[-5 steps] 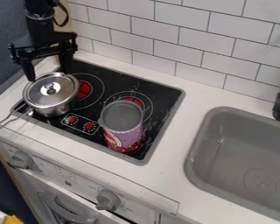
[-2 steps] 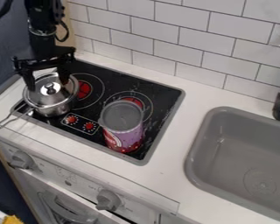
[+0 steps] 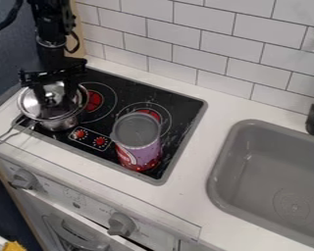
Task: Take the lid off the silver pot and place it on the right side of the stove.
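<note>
Okay so the claw [image 3: 54, 97] is right over the middle of the lid [image 3: 30, 106] on the silver pot [image 3: 61, 123], can't tell if it's open or gripping though

White brick-patterned tiles [image 3: 209, 51] behind a pale countertop [image 3: 192, 196], dark blue wall [image 3: 9, 54] alongside.

The camera view looks from above and in front of the counter [image 3: 192, 169], slanting steeply down toward the tiled wall [image 3: 204, 19]. The line of sight is oblique: the counter's front edge descends from left to lower right. The range is close, with the stove [image 3: 176, 105] left of centre, the sink [image 3: 220, 164] cut by the right border and the knobbed front panel [image 3: 71, 193] below. At upper left, the dark surface [image 3: 6, 59] is probably a side wall.
</note>
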You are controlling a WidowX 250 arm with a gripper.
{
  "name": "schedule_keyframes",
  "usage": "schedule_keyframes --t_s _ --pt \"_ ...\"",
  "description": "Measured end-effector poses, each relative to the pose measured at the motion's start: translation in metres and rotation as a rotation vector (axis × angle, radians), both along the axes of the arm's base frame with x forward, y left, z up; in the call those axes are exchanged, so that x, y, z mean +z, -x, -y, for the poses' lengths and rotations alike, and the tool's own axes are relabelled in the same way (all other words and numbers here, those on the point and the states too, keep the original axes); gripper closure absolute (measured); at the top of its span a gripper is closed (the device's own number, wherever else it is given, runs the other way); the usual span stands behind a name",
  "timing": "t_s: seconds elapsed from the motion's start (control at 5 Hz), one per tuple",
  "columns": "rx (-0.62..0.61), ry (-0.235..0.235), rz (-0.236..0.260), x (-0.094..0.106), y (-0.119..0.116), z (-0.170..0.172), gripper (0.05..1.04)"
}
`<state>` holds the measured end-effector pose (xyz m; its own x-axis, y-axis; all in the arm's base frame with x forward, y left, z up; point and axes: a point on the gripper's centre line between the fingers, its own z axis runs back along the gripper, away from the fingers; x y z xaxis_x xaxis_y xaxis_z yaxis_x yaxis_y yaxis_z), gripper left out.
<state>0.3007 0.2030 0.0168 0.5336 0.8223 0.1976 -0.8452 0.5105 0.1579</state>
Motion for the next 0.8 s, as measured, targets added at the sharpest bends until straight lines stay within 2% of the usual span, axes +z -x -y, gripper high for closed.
schedule_keyframes --t_s 0.2,0.4,0.6,0.8 --pt "0.006 -0.045 0.007 0.0004 0.0049 -0.0004 0.666" --pt "-0.010 -0.064 0.011 0.0011 0.0050 0.0021 0.802" --pt "-0.008 -0.057 0.010 0.0005 0.0062 0.0036 0.802" --pt "-0.002 -0.011 0.000 0.0021 0.0082 0.0085 0.802"
